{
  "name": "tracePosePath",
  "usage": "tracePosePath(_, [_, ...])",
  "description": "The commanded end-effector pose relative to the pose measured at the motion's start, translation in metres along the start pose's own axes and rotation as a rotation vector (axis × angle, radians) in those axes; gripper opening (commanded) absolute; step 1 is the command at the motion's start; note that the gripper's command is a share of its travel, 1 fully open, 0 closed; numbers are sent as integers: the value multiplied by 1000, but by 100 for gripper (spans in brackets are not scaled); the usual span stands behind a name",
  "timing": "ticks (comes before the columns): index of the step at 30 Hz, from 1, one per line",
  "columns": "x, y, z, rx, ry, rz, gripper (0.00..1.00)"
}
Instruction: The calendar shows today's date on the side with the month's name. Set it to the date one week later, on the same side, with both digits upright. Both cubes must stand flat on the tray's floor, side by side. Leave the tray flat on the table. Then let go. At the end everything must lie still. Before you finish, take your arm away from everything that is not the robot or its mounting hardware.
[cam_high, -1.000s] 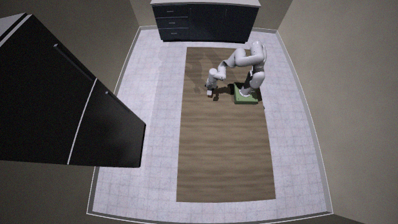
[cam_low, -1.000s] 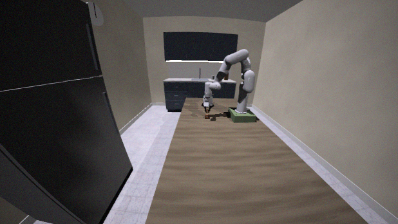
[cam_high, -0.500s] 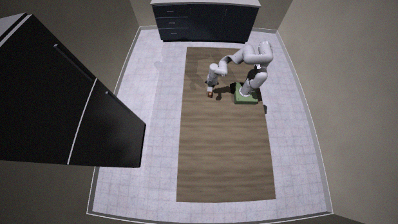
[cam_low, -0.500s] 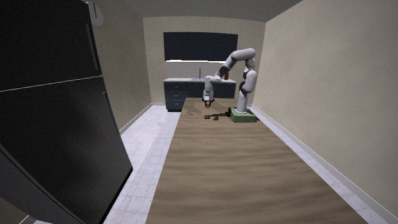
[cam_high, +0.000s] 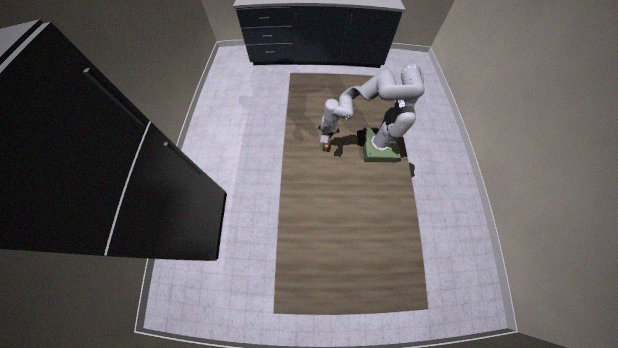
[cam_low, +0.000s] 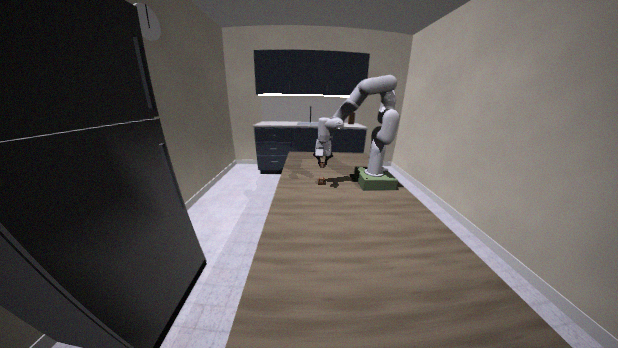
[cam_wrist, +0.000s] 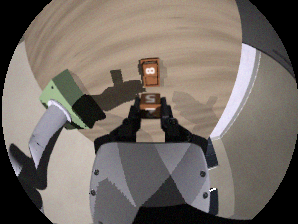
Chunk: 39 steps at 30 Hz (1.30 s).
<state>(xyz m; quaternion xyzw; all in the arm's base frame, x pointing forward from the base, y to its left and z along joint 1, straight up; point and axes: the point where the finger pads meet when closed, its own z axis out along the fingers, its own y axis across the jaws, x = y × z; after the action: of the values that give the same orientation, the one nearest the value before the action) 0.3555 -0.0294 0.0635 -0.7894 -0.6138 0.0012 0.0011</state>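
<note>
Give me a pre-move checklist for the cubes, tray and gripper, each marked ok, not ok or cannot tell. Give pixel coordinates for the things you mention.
1. Cube (cam_low: 322, 164) (cam_wrist: 150, 105) held between the gripper's (cam_low: 323, 160) (cam_wrist: 150, 107) fingers: ok.
2. Held cube lifted off the table (cam_high: 350, 225) (cam_low: 380, 240) (cam_wrist: 195, 45): ok.
3. Other cube (cam_wrist: 150, 71), showing 8, in the tray (cam_wrist: 151, 85): ok.
4. Both cubes side by side in the tray: not ok, one is in the gripper.
5. Month's name and date side: cannot tell.

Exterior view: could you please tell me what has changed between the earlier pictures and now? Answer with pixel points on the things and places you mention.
The gripper (cam_high: 328, 133) (cam_low: 322, 163) (cam_wrist: 150, 104) has risen from down by the tray (cam_high: 326, 150) (cam_low: 321, 183) (cam_wrist: 158, 65), carrying a cube (cam_low: 322, 165) (cam_wrist: 150, 102) between its fingers up above the table. Exactly when it was gripped, I cannot tell. The tray and the green base (cam_high: 367, 159) (cam_low: 394, 186) (cam_wrist: 50, 94) look unmoved.
</note>
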Motion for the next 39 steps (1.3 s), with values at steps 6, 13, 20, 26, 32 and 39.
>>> tracePosePath(6, [23, 3, 0, -3, 1, 298, 27])
tracePosePath(13, [34, 3, 1, -3, 1, 439, 27])
tracePosePath(20, [50, 2, 2, -3, 2, 644, 27])
tracePosePath(26, [65, 1, 3, -3, 2, 831, 27])
tracePosePath(32, [77, 0, 4, -3, 2, 988, 27])
tracePosePath(39, [91, -2, 5, -3, 3, 1170, 27])
